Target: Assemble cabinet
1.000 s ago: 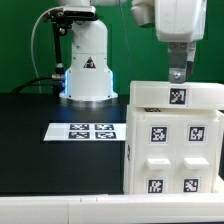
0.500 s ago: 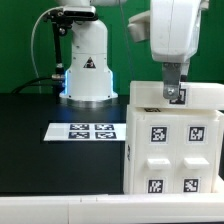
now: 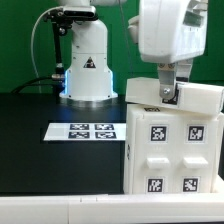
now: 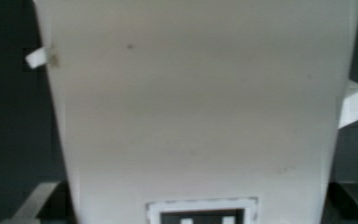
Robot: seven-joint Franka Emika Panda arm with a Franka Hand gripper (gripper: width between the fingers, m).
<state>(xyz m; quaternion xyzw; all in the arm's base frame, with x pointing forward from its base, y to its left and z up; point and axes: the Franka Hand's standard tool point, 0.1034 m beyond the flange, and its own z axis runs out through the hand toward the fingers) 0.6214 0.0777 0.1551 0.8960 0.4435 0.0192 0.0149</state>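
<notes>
Cabinet point(image 3: 172, 145), white, boxy, tagged, stands upright; claw point(image 3: 170, 93) at its top, grip unclear.

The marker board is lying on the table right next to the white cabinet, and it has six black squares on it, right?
Not quite. The exterior view shows four tags on the marker board, not six. It does lie flat on the table beside the white cabinet.

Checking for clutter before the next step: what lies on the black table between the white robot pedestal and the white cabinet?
In the exterior view, only the marker board lies between the white robot pedestal and the white box-shaped plastic cabinet; otherwise the black table shows bare.
</notes>
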